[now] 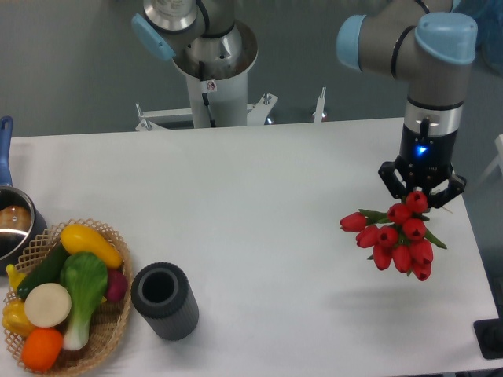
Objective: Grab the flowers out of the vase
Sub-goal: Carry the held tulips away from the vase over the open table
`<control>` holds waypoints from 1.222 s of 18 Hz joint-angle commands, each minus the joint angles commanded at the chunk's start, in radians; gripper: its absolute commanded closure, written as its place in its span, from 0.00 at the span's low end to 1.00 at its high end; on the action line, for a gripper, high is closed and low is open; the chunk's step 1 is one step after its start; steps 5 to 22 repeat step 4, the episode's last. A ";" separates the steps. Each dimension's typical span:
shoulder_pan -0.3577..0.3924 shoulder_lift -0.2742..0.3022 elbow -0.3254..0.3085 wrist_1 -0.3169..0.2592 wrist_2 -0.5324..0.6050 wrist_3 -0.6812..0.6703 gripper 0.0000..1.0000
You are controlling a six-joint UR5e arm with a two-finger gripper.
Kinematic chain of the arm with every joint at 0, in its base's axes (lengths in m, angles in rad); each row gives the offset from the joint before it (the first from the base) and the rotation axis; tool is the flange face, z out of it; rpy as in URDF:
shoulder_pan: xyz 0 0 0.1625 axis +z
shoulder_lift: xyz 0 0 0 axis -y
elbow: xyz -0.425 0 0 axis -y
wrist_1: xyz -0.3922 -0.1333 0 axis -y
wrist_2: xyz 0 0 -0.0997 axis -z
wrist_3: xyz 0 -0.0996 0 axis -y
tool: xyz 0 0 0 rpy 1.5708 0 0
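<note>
One white surface [236, 204] carries the whole scene, and the arm reaches over its right end with the hand [422, 192] pointing down at a slant. Next in size, at the far left, sits a wicker basket [106, 334] full of vegetables, with a metal pot [12, 228] just behind it at the surface's edge. The vase [164, 301] stands upright just beside the basket, its round opening bare, well apart from the arm. The flowers [397, 239] are no longer in it: the hand is clenched on the bunch at its upper end, and the red buds hang directly below the fingers, clear of the surface, as the shadow lying apart from them suggests. The relation that matters is this one: the bunch lies straight beneath the hand, fanning down and a little to the left, and the vase is far off to the left. By my reading the pick-up is essentially done, and only a secure hold remains to be kept.
</note>
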 joint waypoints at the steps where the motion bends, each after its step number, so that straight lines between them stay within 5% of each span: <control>1: 0.000 0.001 0.002 -0.009 0.006 0.014 0.96; 4: -0.011 -0.003 0.000 -0.022 0.073 0.020 0.96; 22: -0.011 -0.003 0.000 -0.022 0.073 0.020 0.96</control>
